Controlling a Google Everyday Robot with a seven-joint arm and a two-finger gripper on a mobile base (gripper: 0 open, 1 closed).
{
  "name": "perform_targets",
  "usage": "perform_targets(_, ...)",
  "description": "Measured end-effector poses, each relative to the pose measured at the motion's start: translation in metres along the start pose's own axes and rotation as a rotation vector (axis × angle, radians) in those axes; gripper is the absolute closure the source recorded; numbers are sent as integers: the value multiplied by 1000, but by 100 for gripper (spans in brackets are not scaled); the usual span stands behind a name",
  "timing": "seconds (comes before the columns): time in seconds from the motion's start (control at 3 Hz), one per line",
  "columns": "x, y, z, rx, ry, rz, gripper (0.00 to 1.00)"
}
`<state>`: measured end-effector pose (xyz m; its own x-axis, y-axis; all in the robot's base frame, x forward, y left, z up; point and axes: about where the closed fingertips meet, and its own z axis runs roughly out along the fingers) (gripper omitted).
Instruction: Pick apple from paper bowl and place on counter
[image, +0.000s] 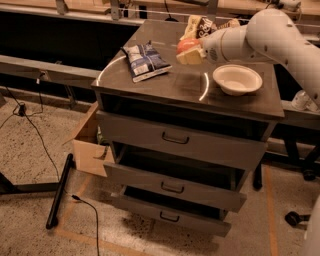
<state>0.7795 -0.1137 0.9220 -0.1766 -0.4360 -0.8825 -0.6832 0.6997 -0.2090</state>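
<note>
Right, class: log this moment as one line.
gripper: shut on round red-orange apple | held over grey-brown counter | shallow white paper bowl: empty

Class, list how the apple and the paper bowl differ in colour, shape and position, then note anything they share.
Colour: the apple is red-orange; the paper bowl is white.
Shape: the apple is a small ball; the paper bowl is wider, shallow and empty.
Position: the apple is held in the gripper above the counter, outside the paper bowl; the paper bowl rests on the counter.
Shared: both look round in outline.
</note>
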Motion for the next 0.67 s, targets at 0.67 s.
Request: perform_targets(0.67, 15, 12, 39, -35, 95, -5, 82)
